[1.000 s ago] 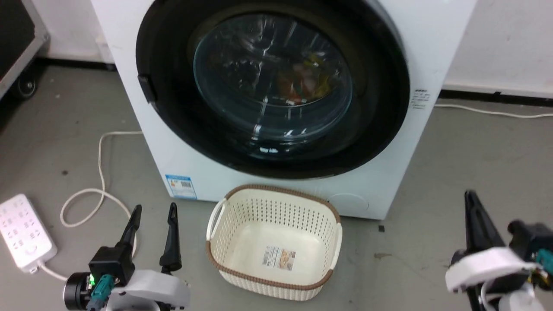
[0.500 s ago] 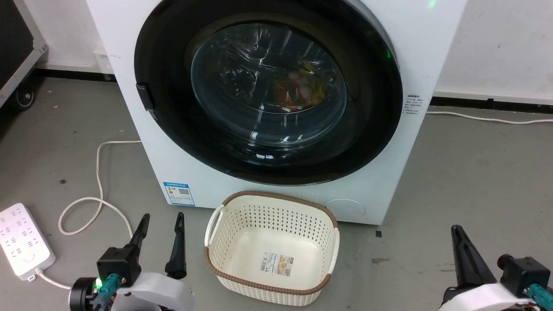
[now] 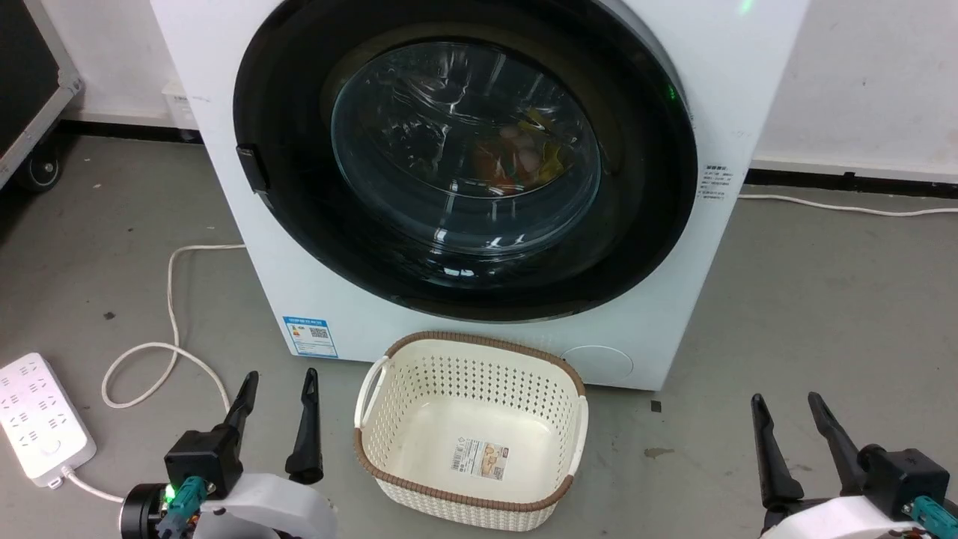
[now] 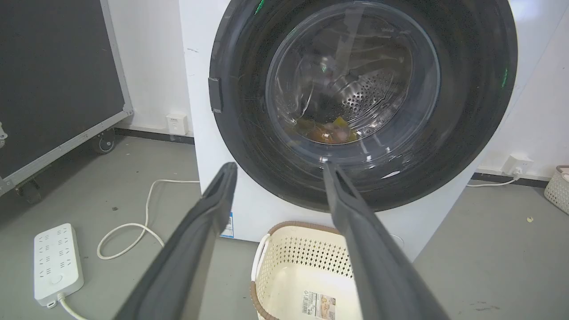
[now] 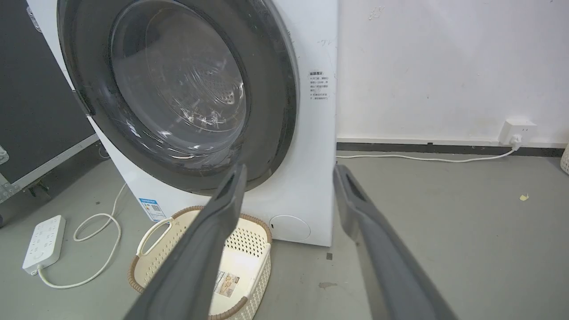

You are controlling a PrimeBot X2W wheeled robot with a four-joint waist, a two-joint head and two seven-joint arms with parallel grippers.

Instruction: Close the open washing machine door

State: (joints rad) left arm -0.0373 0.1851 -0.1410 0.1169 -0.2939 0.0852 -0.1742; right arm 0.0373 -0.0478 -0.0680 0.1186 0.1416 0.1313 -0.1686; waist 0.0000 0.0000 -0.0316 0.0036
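Both grippers hang low over the grey floor (image 3: pixel 823 299), fingers pointing toward the washing machine (image 3: pixel 359 307), which stands ahead of them and well apart from their tips. The left gripper (image 3: pixel 280 374) is released, its two dark fingers spread with nothing between them, and the right gripper (image 3: pixel 786 398) is likewise released and empty. The washing machine door (image 3: pixel 464 157) sits ahead of and above both grippers, roughly midway between them; its black rim lies flat against the white front and looks shut, though whether it has latched cannot be told. Through its bulging glass, some red and yellow laundry (image 3: pixel 524 153) shows inside the drum. A blue label (image 3: pixel 310 336) low on the machine's front lies straight ahead of the left gripper's fingers. A cream perforated basket (image 3: pixel 471 338) with a brown rim stands on the floor between the two grippers, just beside the left one on its right side and farther from the right one, close against the foot of the machine. To the left of the left gripper lies a white power strip (image 3: pixel 37 415), and a white cable (image 3: pixel 174 299) loops across the floor ahead of it
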